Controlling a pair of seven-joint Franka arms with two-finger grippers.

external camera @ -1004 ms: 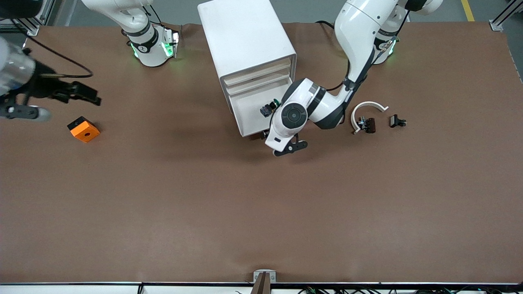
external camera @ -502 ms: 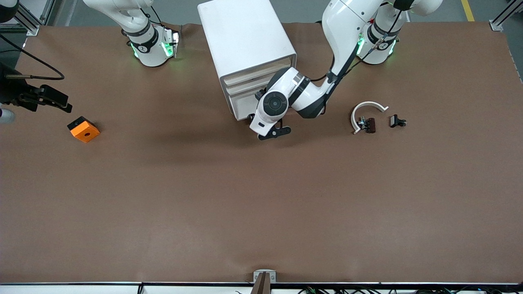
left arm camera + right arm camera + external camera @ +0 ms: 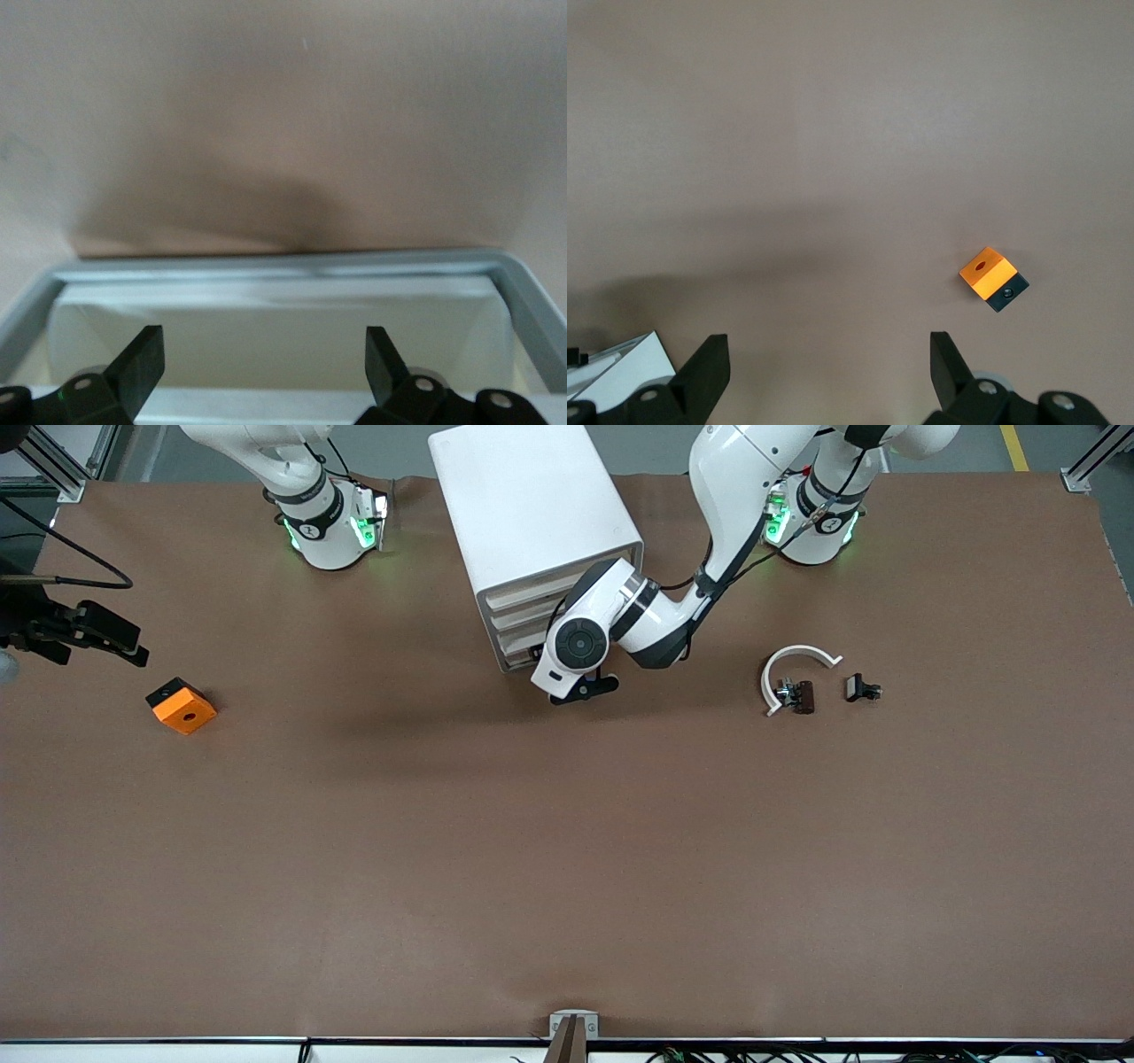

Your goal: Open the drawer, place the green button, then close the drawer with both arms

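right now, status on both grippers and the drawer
Left gripper open, pressed at the drawer front, drawer nearly shut. Right gripper open, waiting over table near the orange block. Button not visible. Nothing blocking.

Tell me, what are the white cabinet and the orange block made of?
The cabinet looks like smooth white plastic or painted metal: plain, matte and round-edged. The orange block looks like hard plastic, perhaps 3D-printed: bright, even colour, sharp corners, a dark base in the right wrist view. I can't be sure.
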